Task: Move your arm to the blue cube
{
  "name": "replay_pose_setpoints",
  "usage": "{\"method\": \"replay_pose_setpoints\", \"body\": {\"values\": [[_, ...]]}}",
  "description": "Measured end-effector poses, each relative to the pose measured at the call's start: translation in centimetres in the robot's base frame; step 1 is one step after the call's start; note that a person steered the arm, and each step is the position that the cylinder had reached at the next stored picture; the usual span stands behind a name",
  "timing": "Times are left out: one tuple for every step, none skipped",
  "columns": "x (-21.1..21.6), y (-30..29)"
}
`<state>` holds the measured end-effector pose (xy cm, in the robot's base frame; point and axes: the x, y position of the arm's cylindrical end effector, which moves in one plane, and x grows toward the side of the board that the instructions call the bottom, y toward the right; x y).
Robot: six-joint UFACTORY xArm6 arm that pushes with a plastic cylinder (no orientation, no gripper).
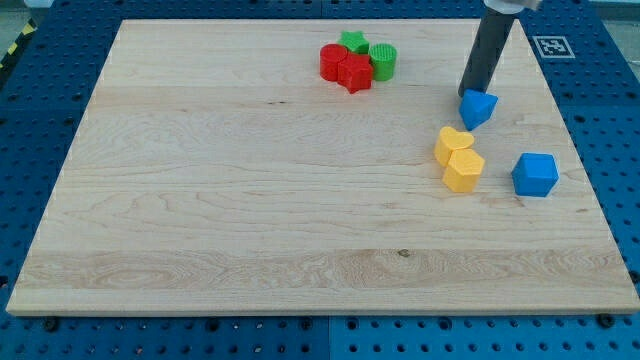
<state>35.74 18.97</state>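
1. The wooden board [250,200] fills most of your view and rests on a blue pegboard table [600,60]; your rod comes down near the board's top-right part.
2. Your rod is a plain dark stick with no jaws, so there is nothing to open or close; my tip [466,96] sits on the board, touching or just beside the top-left edge of a blue pointed block [478,108].
3. The blue cube [535,174] lies below and to the view's right of my tip, apart from it, near the board's right edge.
4. 2 yellow blocks touch each other just below my tip: a yellow heart-like block [452,143] and a yellow block [463,171] under it.
5. Well to the view's left and slightly above my tip sits a tight cluster: a red cylinder [332,61], a red block [354,73], a green cylinder [383,60] and a green star [352,41].
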Motion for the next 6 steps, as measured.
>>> {"method": "replay_pose_setpoints", "body": {"values": [[3.2,0.2],[3.7,1.4],[3.9,6.4],[9.9,9.8],[13.7,10.0],[16.2,8.6]]}}
